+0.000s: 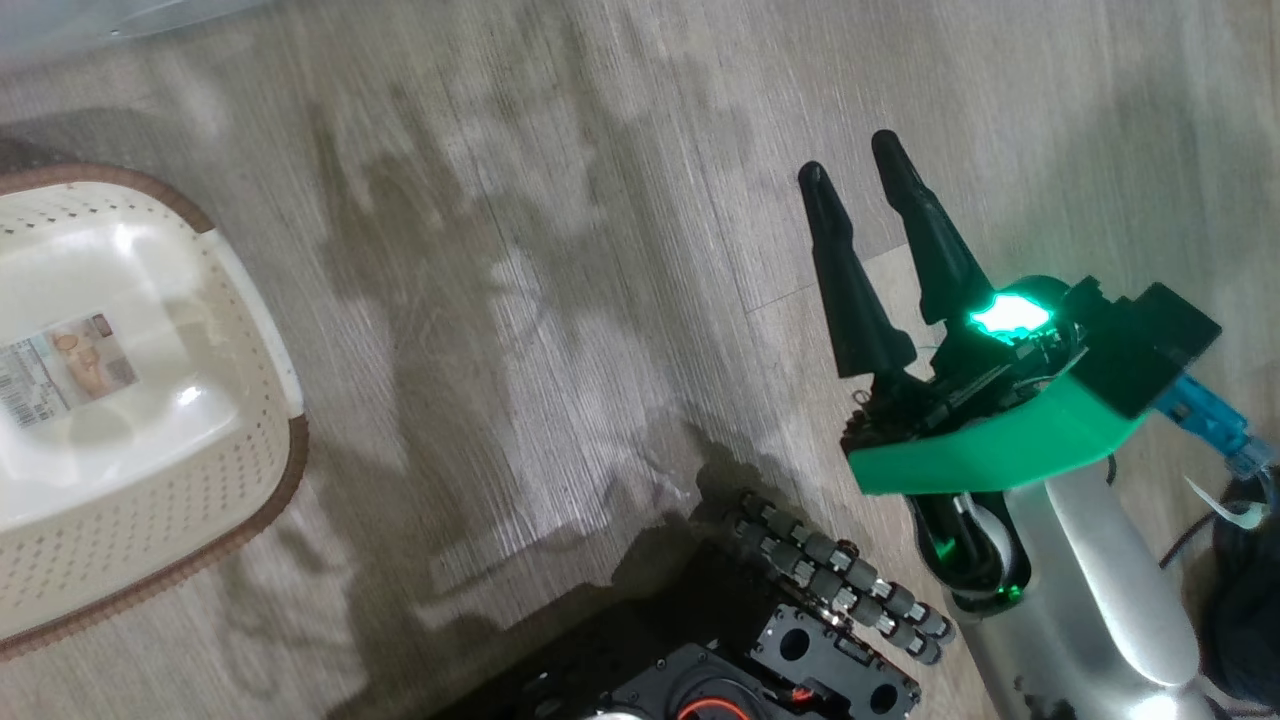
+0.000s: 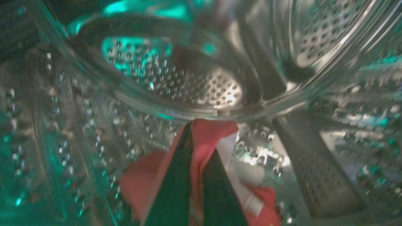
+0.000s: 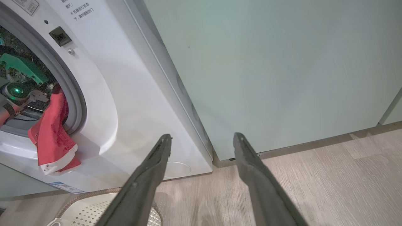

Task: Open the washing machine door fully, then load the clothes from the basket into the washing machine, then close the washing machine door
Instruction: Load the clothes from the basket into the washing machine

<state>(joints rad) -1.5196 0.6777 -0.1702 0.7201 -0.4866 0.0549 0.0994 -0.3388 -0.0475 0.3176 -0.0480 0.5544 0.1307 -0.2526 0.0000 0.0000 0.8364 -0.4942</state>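
Observation:
Inside the steel drum [image 2: 176,78] my left gripper [image 2: 201,138] is shut on the clothes [image 2: 204,135], red fabric with a white stripe that hangs down between the fingers. A red sleeve with white trim [image 3: 51,138] droops out over the grey gasket [image 3: 73,94] of the washing machine [image 3: 125,94]. The cream basket [image 1: 130,400] lies at the left on the floor, nothing in it but its label. My right gripper [image 1: 848,158] hovers open over the floor, well right of the basket. The door is out of view.
A pale green cabinet [image 3: 282,69] stands right beside the machine. The machine's round filter cover [image 3: 177,169] and blue label [image 3: 66,187] sit low on its front. My own dark base [image 1: 760,650] is at the bottom of the head view. Wood floor [image 1: 560,300] lies between basket and gripper.

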